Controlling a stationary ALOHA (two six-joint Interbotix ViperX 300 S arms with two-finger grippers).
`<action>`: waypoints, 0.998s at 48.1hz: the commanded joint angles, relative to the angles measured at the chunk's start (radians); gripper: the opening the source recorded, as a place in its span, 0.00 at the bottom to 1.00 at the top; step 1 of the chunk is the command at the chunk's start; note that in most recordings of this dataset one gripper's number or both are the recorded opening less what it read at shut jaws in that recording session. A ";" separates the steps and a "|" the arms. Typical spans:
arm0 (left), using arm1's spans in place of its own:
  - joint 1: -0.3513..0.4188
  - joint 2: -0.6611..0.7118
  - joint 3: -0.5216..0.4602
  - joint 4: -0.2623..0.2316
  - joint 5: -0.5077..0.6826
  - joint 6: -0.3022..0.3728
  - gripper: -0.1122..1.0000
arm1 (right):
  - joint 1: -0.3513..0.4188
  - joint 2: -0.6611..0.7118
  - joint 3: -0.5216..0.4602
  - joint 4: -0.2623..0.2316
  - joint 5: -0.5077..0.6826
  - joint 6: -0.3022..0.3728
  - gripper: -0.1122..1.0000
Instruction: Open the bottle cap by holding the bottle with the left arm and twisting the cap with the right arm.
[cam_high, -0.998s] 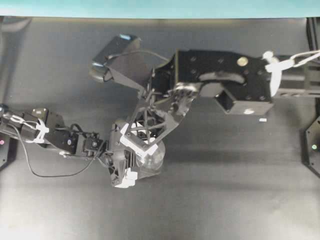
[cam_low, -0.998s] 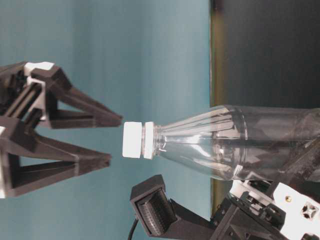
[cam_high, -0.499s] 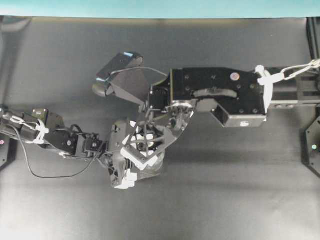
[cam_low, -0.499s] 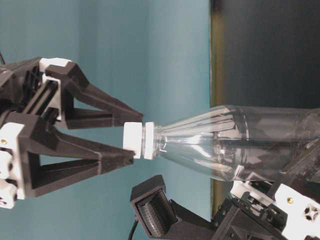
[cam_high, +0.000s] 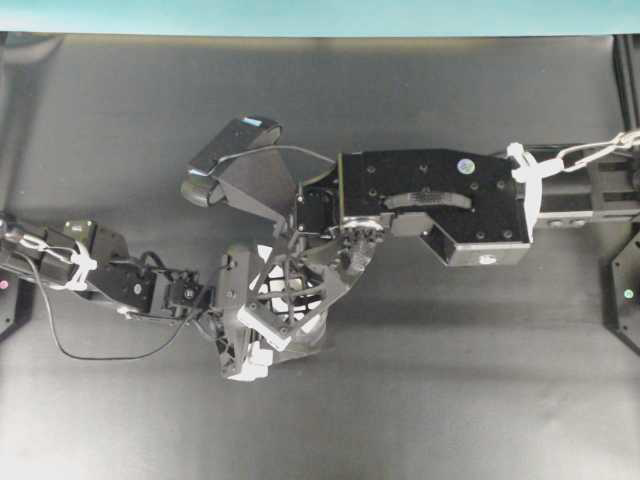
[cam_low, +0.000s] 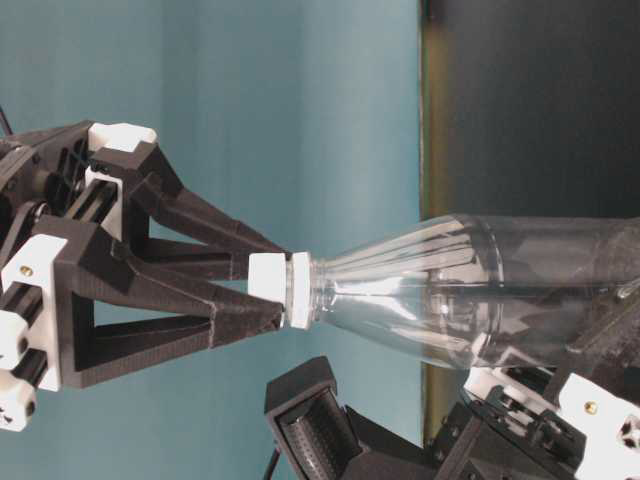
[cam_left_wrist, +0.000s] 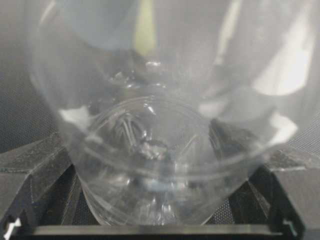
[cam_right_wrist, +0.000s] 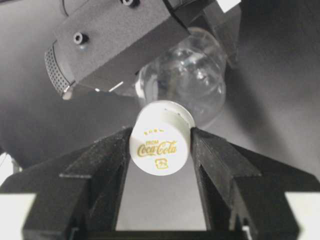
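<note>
The clear bottle (cam_low: 450, 295) stands upright on the black mat, its lower body filling the left wrist view. My left gripper (cam_left_wrist: 160, 170) is shut on the bottle (cam_left_wrist: 150, 125), a black finger (cam_left_wrist: 35, 170) pressing on each side. Above it, the white bottle cap (cam_right_wrist: 159, 150) carries gold lettering. My right gripper (cam_right_wrist: 161, 140) has come down from above, and both its black fingers (cam_right_wrist: 107, 165) press against the cap's sides. In the table-level view its fingertips (cam_low: 255, 318) meet the cap (cam_low: 268, 289). From overhead, the right gripper (cam_high: 288, 300) covers most of the bottle (cam_high: 314, 325).
The right arm's boxy segment (cam_high: 430, 200) and its wrist camera (cam_high: 235, 160) hang over the middle of the black mat (cam_high: 450, 400). The left arm (cam_high: 110, 280) with its loose cable lies low at the left. A teal wall (cam_high: 320, 15) runs along the back.
My right gripper has moved onto the cap and narrowed from a wide spread to both fingers touching it. The left gripper and the bottle have stayed put.
</note>
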 joint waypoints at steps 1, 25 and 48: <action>-0.003 -0.005 -0.011 0.003 0.000 0.002 0.90 | 0.018 -0.005 -0.006 0.003 0.011 -0.034 0.44; -0.003 -0.006 -0.008 0.003 0.002 0.002 0.90 | 0.015 0.009 -0.052 -0.005 0.100 -0.571 0.44; -0.003 -0.006 -0.012 0.003 0.003 0.003 0.90 | 0.018 0.011 -0.051 -0.044 0.118 -1.115 0.44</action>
